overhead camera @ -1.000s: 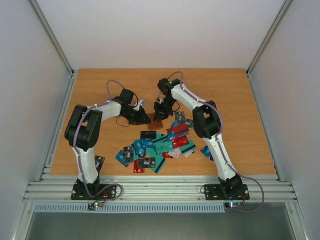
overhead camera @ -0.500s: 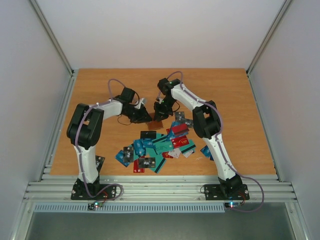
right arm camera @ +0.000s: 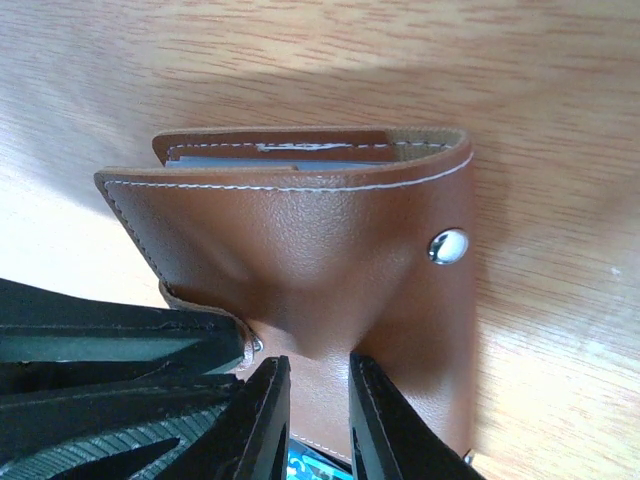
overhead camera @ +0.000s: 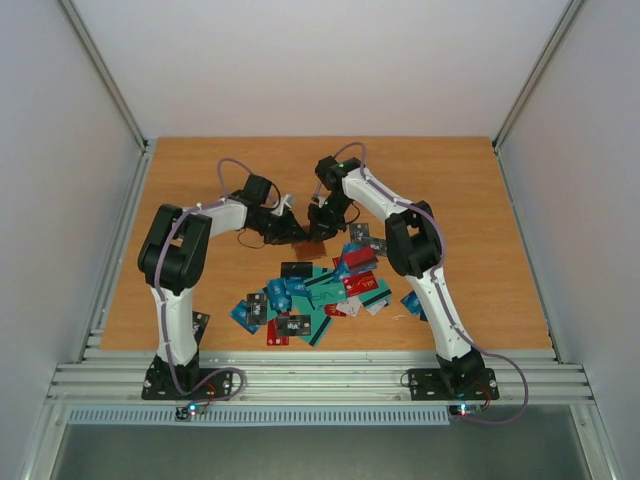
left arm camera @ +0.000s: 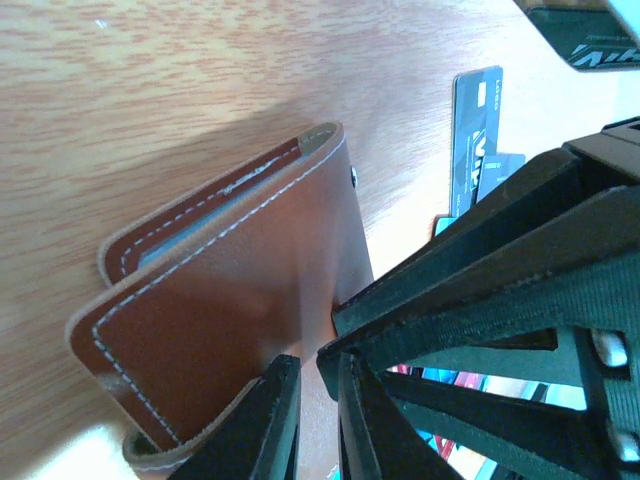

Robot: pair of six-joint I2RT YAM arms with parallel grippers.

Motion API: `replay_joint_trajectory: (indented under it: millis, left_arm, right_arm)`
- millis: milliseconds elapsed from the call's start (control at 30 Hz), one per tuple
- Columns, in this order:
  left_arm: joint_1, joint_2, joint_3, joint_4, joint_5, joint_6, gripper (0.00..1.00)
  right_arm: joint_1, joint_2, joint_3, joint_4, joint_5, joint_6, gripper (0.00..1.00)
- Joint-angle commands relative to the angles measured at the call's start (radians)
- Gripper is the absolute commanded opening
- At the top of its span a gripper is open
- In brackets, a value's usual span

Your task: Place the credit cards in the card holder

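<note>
Tension keeps the brown stitched-leather card holder [right arm camera: 300,230] open (judged: for card entry), with left pincer [left arm camera: 310,375] and right pincer [right arm camera: 315,375] each clamped on a flap.

From above, most of the holder [overhead camera: 313,248] is hidden under the left gripper [overhead camera: 297,233] and the right gripper [overhead camera: 318,228]; only a brown bit peeks out. The cards [overhead camera: 310,290] beside it are too small to read. Up close, the holder's bottom is cut off, and the card [right arm camera: 215,160] inside shows just a thin edge.

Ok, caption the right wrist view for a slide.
Right gripper pinches the flap of the card holder, left gripper alongside; a blue card edge shows inside.
</note>
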State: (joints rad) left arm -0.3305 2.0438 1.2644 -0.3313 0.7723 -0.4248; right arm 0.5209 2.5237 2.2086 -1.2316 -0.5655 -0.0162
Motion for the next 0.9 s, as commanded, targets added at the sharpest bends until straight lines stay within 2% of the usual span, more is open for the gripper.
replay_joint_trajectory:
  millis: [0, 333, 567, 667, 767, 867]
  left_arm:
    - [-0.007, 0.041, 0.017, 0.077, 0.024, -0.029, 0.15]
    - [-0.017, 0.073, 0.008, 0.131, 0.025, -0.042, 0.15]
    - [-0.030, 0.038, 0.031, 0.119, 0.023, -0.040, 0.14]
    - [-0.033, 0.039, 0.063, 0.098, 0.024, -0.031, 0.14]
    - [-0.036, 0.040, 0.086, 0.070, 0.021, -0.014, 0.14]
    - [-0.039, 0.032, 0.089, 0.064, 0.024, -0.007, 0.15]
  right_arm:
    - [0.033, 0.114, -0.041, 0.018, 0.055, -0.009, 0.19]
    - [0.015, 0.053, -0.037, 0.022, 0.015, -0.009, 0.20]
    - [0.002, -0.058, -0.042, 0.049, 0.026, 0.015, 0.22]
    - [0.001, -0.114, -0.059, 0.058, 0.043, 0.015, 0.29]
    - [-0.011, -0.200, -0.120, 0.092, 0.064, 0.015, 0.49]
    - [-0.037, -0.307, -0.200, 0.148, 0.069, 0.062, 0.62]
